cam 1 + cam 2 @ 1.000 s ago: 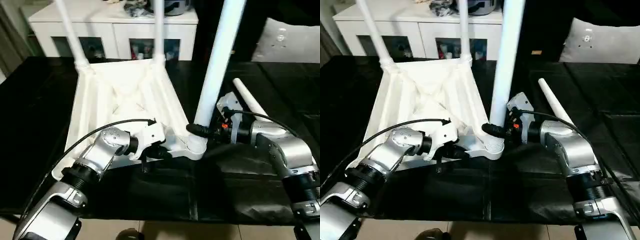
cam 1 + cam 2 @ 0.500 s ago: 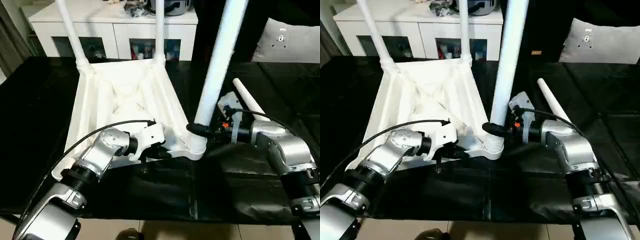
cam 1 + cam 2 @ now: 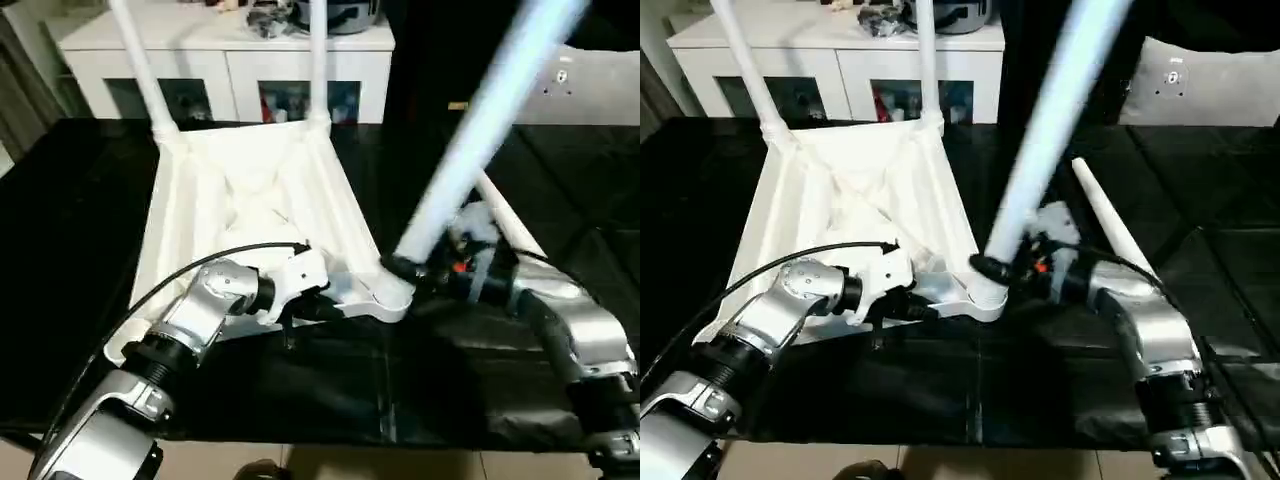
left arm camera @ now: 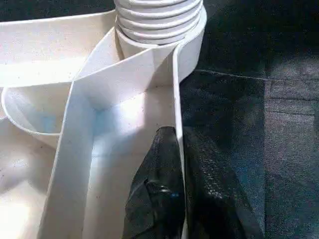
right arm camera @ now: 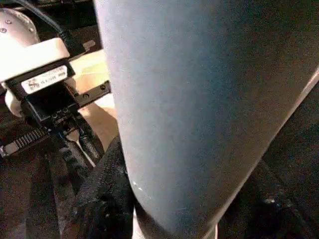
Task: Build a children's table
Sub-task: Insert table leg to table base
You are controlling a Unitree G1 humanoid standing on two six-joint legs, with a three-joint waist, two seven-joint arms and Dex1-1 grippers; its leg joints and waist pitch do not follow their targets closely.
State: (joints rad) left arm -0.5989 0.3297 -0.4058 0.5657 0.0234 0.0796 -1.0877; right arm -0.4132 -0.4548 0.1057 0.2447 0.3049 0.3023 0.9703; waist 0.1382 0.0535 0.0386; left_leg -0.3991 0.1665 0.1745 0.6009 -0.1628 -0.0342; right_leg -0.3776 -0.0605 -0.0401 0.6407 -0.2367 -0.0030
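left eye view: upturned table on black work table

left gripper (image 4: 178, 149) clenched on table (image 3: 250, 190) rim near front socket. right gripper (image 3: 405, 268) grasping tilted leg (image 3: 480, 130) at that socket. spare leg (image 3: 1105, 215) lying beside.

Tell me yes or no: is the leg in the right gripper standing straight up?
No. The leg held by the right gripper tilts markedly away from the two upright legs.

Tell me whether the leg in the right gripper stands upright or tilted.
Tilted. The leg leans up toward the robot's right from the near corner socket, held by the right gripper, unlike the two upright far legs.
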